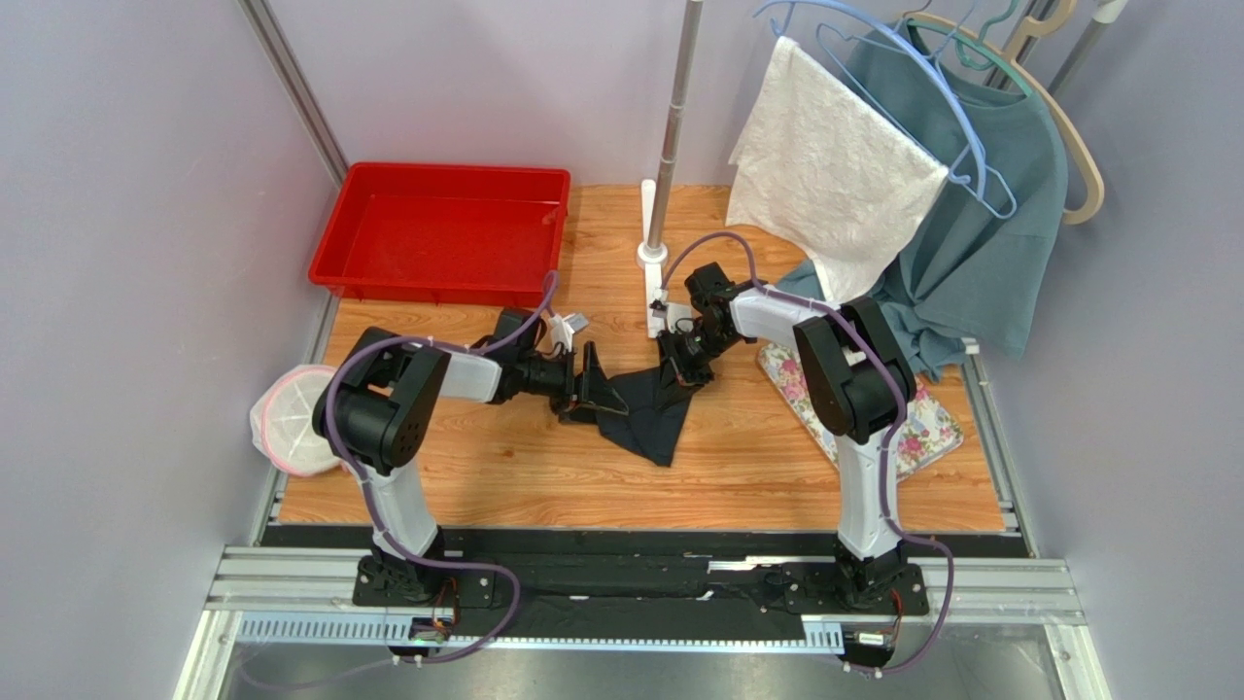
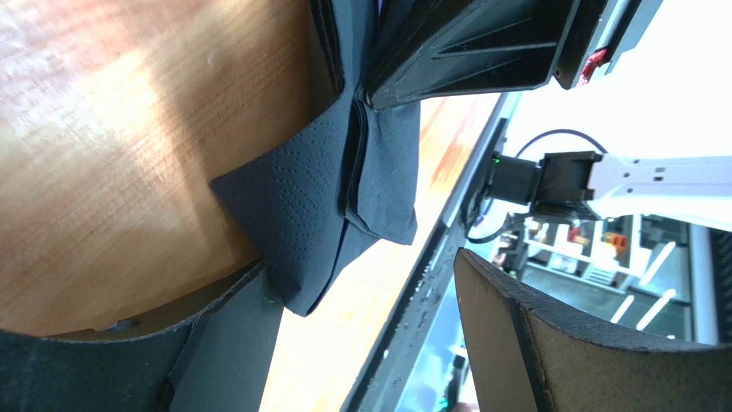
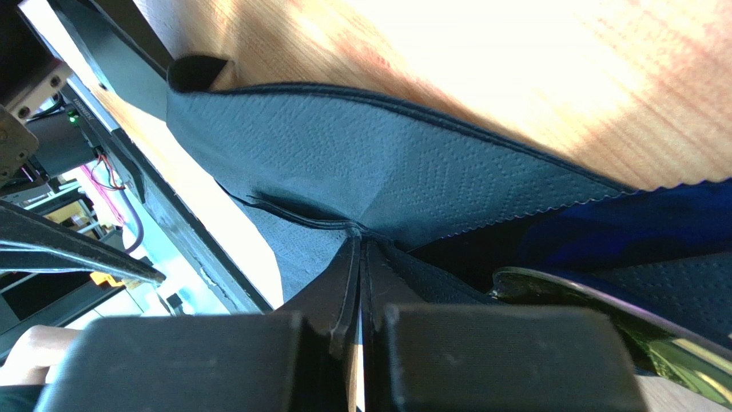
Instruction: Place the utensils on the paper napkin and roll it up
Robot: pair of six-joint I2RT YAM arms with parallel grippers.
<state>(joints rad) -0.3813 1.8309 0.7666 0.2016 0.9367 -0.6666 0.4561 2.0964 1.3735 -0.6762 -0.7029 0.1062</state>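
Black and faintly embossed, the paper napkin point(image 1: 653, 416) sits mid-worktop point(image 1: 482, 467) as a bunched, half-lifted fold rather than a flat sheet or a finished roll. Its upper part is pinched up and its lower corner trails toward the near edge. The right end effector point(image 1: 684, 359) is clamped tight on a gathered ridge of the napkin. The left end effector point(image 1: 587, 391) stands just beside it with its fingers point(image 2: 550, 343) spread wide, and one of them touches the hanging corner without gripping it. Of the utensils point(image 3: 593, 300), only a shiny curved end and a dark blue stretch show under the fold in the right wrist view. They are probably tucked inside, though the view is too close to be sure. By my reading the loading seems done and the rolling is barely begun; a tidy wrap is left to make. Around this lie a red tray point(image 1: 438, 234) at the far left, a pole stand point(image 1: 665, 190) right behind the right end effector, a floral mat point(image 1: 923, 430) under the right arm, and a white cloth point(image 1: 832, 161) hanging above. The pole is the nearest thing in the way.
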